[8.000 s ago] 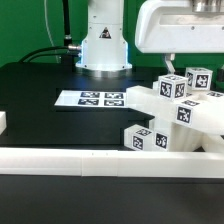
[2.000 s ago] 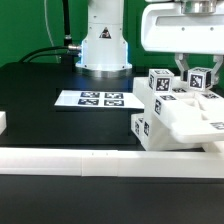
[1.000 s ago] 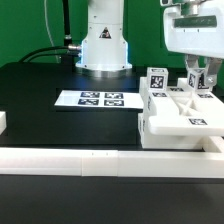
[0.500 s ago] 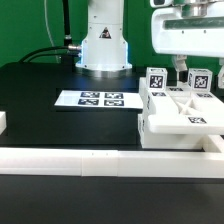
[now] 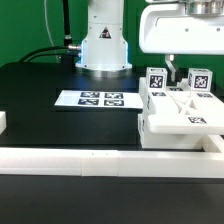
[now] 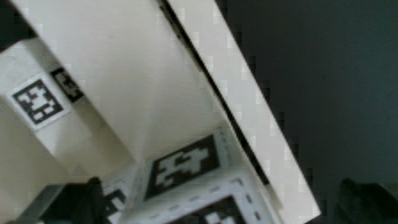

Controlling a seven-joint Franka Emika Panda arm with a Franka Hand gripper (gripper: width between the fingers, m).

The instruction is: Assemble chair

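The white chair (image 5: pixel 184 112) lies on the table at the exterior view's right, against the border rail. Two of its tagged posts (image 5: pixel 156 80) stand up from it. My gripper (image 5: pixel 184 68) hangs just above these posts, open and holding nothing. One finger (image 5: pixel 171 68) shows between the posts. In the wrist view the chair's white parts with their tags (image 6: pixel 143 110) fill the left and middle of the picture. My gripper (image 6: pixel 217 205) has its dark fingers (image 6: pixel 71 203) wide apart, one on each side of the chair parts below.
The marker board (image 5: pixel 100 99) lies flat in the middle of the black table. The long white border rail (image 5: pixel 90 160) runs along the front. The robot base (image 5: pixel 104 45) stands at the back. A small white block (image 5: pixel 3 122) sits at the exterior view's left edge.
The chair has gone from lying askew to lying square with the rail. In the last second my gripper has stayed open and turned almost in place.
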